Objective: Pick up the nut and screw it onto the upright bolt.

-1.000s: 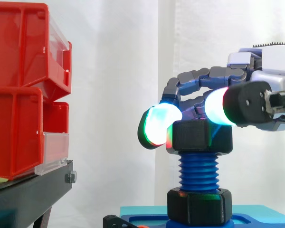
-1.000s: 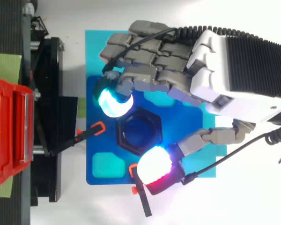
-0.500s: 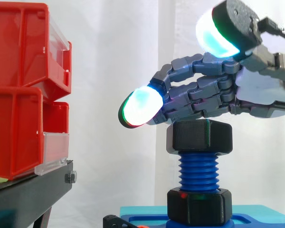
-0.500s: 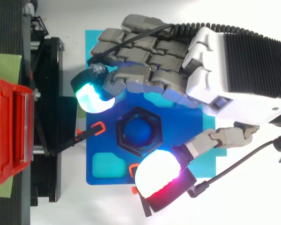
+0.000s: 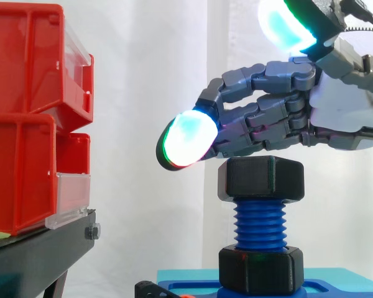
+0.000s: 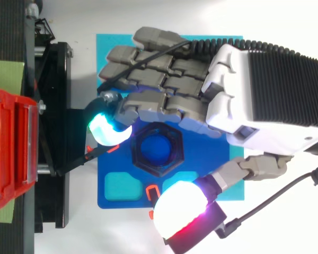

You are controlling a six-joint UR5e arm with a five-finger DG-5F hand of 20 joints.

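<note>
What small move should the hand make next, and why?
Probably lower onto the nut and close round it to turn it: the hand hovers open above, and the nut sits at the top of the bolt with bare threads below.

black hex nut (image 5: 261,179) threaded atop upright blue bolt (image 5: 260,226); level

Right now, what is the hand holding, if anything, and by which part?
Nothing. The hand hovers open above the nut, which sits on the bolt.
</note>
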